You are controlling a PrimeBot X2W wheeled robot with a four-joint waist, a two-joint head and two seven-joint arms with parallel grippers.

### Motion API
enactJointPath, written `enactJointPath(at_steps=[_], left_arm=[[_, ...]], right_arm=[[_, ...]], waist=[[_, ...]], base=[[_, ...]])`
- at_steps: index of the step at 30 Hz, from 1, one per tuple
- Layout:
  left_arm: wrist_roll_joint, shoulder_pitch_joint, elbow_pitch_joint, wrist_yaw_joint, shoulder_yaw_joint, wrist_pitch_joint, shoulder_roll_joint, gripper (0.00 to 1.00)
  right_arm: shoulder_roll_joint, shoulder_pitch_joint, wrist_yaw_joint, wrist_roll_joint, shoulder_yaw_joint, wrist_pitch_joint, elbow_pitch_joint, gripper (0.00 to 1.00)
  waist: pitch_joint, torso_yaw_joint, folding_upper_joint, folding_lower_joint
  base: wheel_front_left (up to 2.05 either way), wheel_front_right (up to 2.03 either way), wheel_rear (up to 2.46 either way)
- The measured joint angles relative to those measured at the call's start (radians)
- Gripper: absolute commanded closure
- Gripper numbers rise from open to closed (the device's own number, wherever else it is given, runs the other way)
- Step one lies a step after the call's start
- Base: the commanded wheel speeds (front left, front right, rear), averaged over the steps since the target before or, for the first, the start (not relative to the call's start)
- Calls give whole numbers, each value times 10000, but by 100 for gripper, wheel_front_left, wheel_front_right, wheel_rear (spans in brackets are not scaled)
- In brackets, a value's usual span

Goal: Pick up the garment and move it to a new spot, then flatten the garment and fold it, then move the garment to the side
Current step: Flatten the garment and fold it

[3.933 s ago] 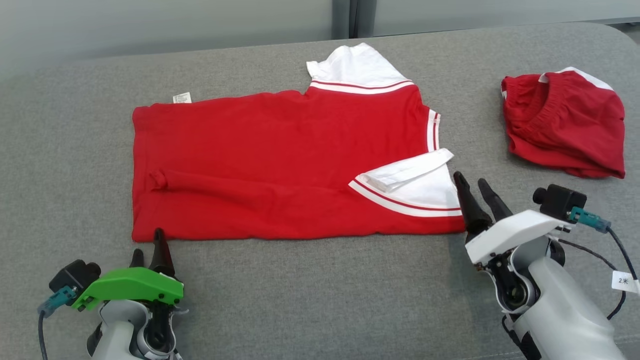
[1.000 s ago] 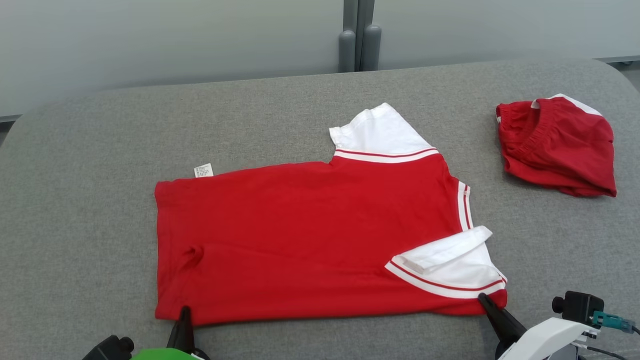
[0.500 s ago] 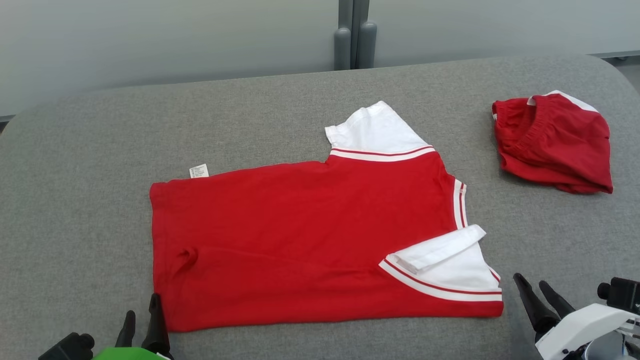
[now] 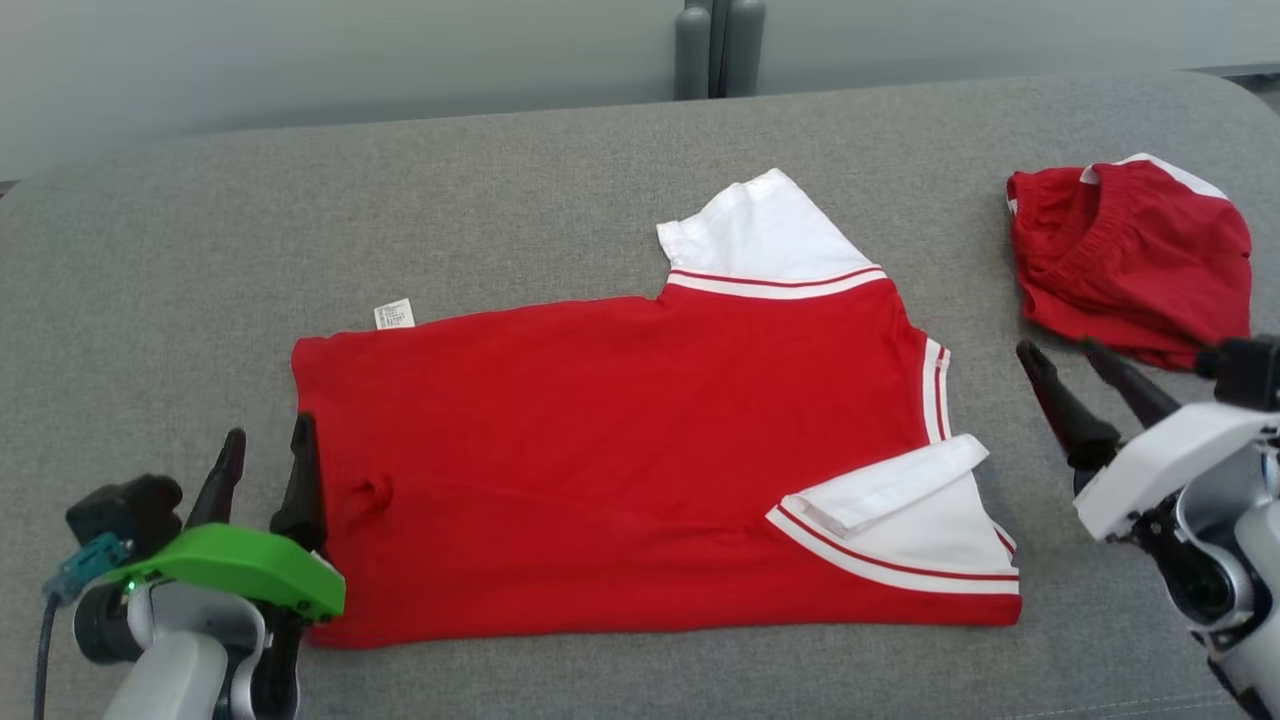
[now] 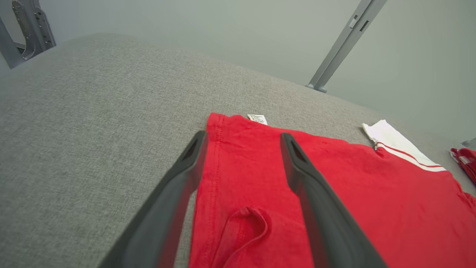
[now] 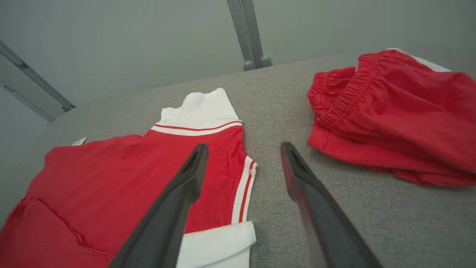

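My left gripper (image 4: 268, 438): fingers wide, off the hem corner pinched a second ago, one perhaps overlapping the edge. Garment (image 4: 620, 450) lies flat, centre of grey surface (image 4: 500, 180). My right gripper (image 4: 1062, 352): wide too, let go, now between garment and red shorts (image 4: 1130, 260).

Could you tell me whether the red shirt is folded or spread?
Mostly spread: the red shirt lies flat, near sleeve folded over its body.
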Motion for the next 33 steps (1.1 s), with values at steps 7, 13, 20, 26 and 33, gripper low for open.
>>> enactJointPath(at_steps=[7, 13, 20, 26, 33], left_arm=[[357, -1528, 458, 0, -247, 844, -86, 0], [802, -2632, 1204, 0, -362, 1538, -173, 0], [1139, -3721, 2052, 0, -127, 1969, -594, 0], [1411, -4281, 2671, 0, 318, 2034, -665, 0], [1743, -5104, 3070, 0, 52, 2140, -1141, 15]], right_arm=[[-295, -2216, -36, -648, 203, 644, -219, 0], [-286, -3712, 119, -803, 401, 1246, -176, 0], [-261, -4855, 293, -1093, 698, 1799, 211, 0], [-238, -5474, 470, -1325, 1020, 2136, 617, 0], [-242, -6328, 566, -1607, 1037, 2284, 1344, 0]], waist=[[672, 100, 0, 0], [1364, 234, 0, 0], [2213, 410, 0, 0], [2783, 485, 0, 0], [3455, 636, 1, 1]], base=[[0, 0, 0], [0, 0, 0], [0, 0, 0], [0, 0, 0], [0, 0, 0]])
